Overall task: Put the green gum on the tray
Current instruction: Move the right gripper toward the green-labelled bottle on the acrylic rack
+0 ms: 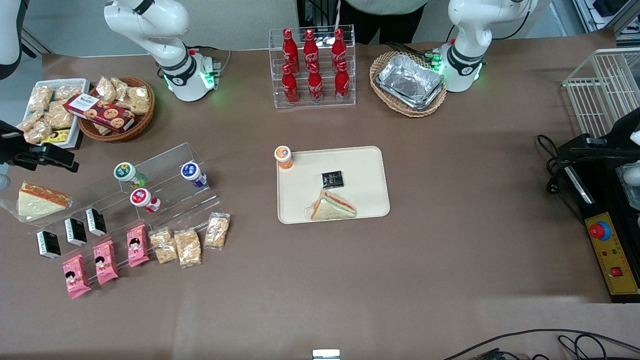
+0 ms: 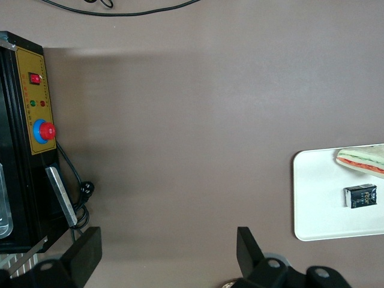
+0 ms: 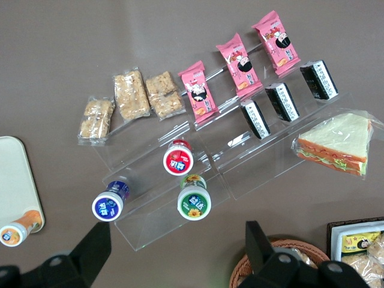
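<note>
Table: brown paper is covering the whole surface [image 1: 450, 225] you are working over.
Gripper: your right arm's gripper [image 3: 180, 249] is hovering high above the acrylic step stand [image 3: 198, 180], well apart from everything on it; in the front view it [image 1: 37, 155] is showing dark at the working arm's edge.
Fingers: they [image 3: 96, 243] are standing spread wide, gripping nothing.
Pose: the wrist is pointing straight down, so you are looking onto the bottle lids.
Green gum: it [image 1: 128, 173] is sitting on the stand's upper step, untouched, farther from the front camera than the red-lidded bottle [image 1: 144, 199].
Neighbour: the blue-lidded bottle [image 1: 192, 173] is sharing the red-lidded bottle's step, toward the tray.
Tray: it [image 1: 370, 165] is lying mid-table, well apart from the stand.
On tray: an orange bottle [image 1: 283, 157] is standing in one corner, with a dark packet [image 1: 332, 179] and a wrapped sandwich [image 1: 332, 207] nearer the front camera.
</note>
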